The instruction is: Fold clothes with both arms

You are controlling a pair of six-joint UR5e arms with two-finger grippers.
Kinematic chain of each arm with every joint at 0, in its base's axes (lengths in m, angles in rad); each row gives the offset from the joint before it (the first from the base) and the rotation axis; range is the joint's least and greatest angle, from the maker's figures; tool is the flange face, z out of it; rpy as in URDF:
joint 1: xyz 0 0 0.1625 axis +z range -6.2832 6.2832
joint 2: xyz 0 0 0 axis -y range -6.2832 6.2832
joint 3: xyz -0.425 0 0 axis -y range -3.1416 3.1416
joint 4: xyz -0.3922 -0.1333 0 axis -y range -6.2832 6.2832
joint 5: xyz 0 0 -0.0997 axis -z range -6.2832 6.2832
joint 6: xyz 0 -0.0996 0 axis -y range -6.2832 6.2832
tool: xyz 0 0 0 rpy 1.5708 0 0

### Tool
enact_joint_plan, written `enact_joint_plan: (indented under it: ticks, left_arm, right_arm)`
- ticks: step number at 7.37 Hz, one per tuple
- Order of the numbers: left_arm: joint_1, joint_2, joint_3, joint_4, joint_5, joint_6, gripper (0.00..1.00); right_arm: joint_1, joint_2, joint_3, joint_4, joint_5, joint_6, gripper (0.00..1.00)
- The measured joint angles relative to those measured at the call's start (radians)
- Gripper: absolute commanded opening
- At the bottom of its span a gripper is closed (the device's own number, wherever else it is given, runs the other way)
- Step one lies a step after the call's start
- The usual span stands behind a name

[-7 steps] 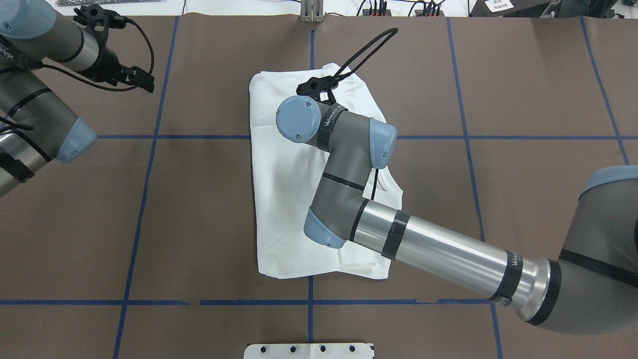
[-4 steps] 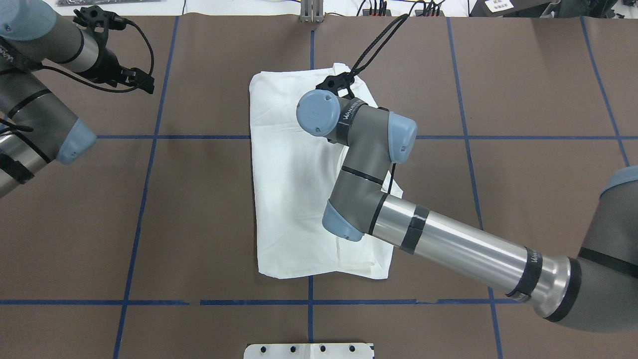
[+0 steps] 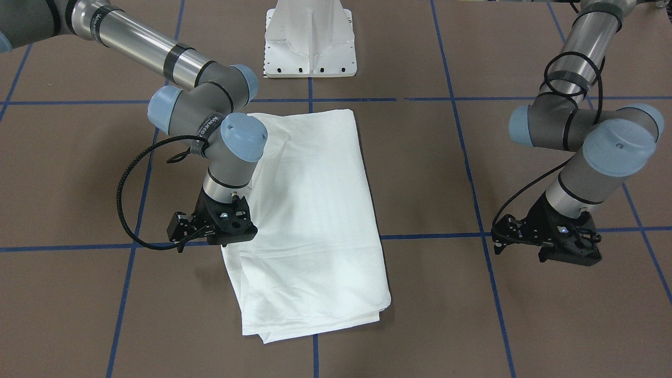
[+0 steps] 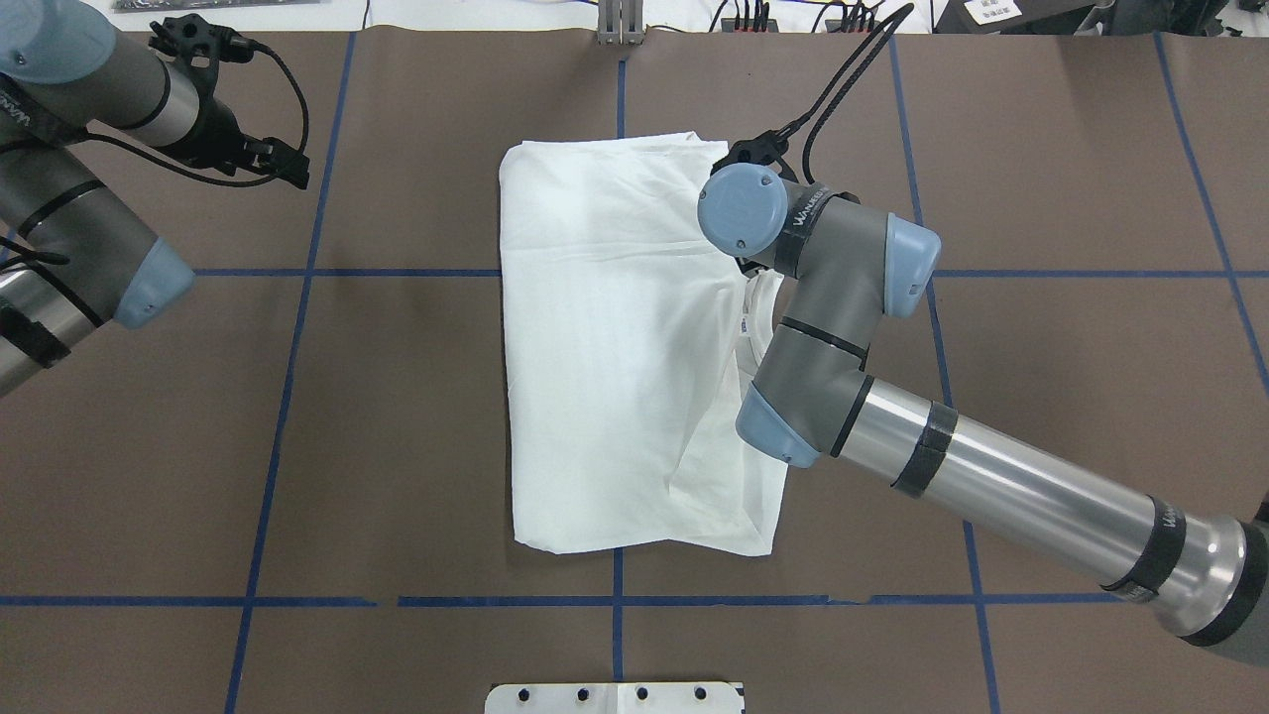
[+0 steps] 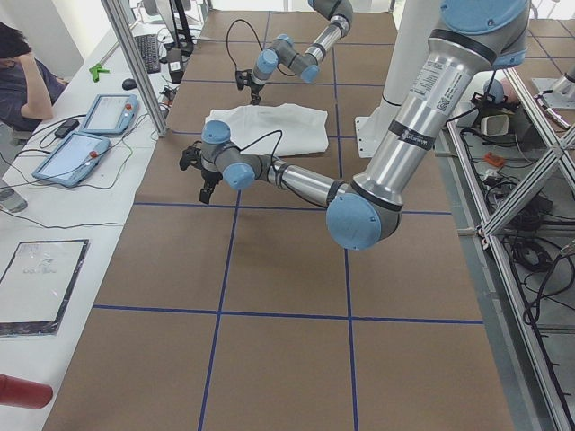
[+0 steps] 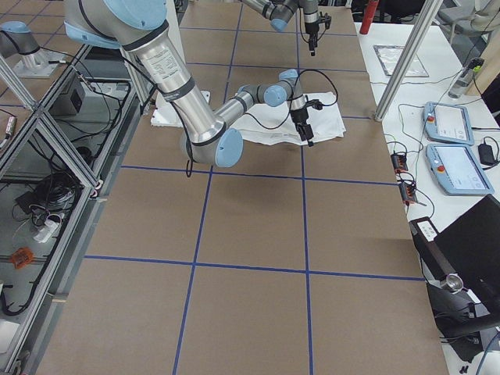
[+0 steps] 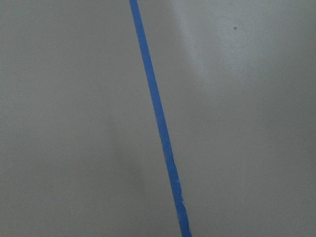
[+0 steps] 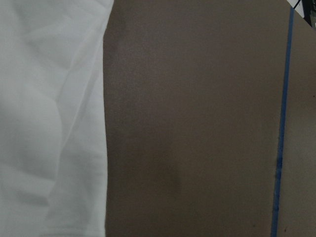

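A brown counter (image 4: pixel 397 416) with blue tape lines filled the scene. Two arms reached over it. The right arm (image 4: pixel 991 486) bent down at the right edge of one folded white shirt (image 4: pixel 605 347), mid-counter; the left arm (image 4: pixel 69 238) hung well apart. The front, left and right views showed the right end effector (image 3: pixel 223 237), hidden beneath its wrist from overhead. Whether it or the left end effector (image 3: pixel 569 252) was clenched could not be told.

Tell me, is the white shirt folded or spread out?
Folded: the shirt lies as a compact rectangle, layered edges showing, no sleeves spread.
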Motion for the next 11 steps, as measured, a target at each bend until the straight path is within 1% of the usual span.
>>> enact_joint_plan:
  ticks: [1,2,3,4,5,6,8,9,11]
  left_arm:
    - [0.0,0.0,0.0,0.0,0.0,0.0,1.0]
    - [0.001,0.0,0.0,0.0,0.0,-0.001,1.0]
    - [0.001,0.0,-0.001,0.0,0.0,-0.001,1.0]
    - [0.001,0.0,-0.001,0.0,0.0,0.0,1.0]
    - [0.001,0.0,-0.001,0.0,0.0,0.0,1.0]
    - [0.001,0.0,-0.001,0.0,0.0,0.0,1.0]
    - [0.001,0.0,-0.001,0.0,0.0,0.0,1.0]
    - [0.001,0.0,-0.002,0.0,0.0,0.001,1.0]
    - [0.001,0.0,-0.006,0.0,0.0,0.001,1.0]
  right_arm:
    - [0.004,-0.003,0.022,0.004,0.018,-0.002,1.0]
    - [0.005,-0.002,0.06,0.005,0.068,0.02,1.0]
    - [-0.001,0.0,0.104,0.003,0.12,0.084,1.0]
    - [-0.022,0.004,0.14,-0.001,0.148,0.179,1.0]
    - [-0.059,0.007,0.17,-0.022,0.155,0.276,1.0]
    - [-0.104,0.014,0.205,-0.089,0.146,0.352,1.0]
    - [-0.203,0.022,0.295,-0.287,0.082,0.449,1.0]
    - [-0.239,0.02,0.314,-0.338,0.064,0.481,1.0]
    - [-0.275,0.017,0.317,-0.363,0.044,0.502,1.0]
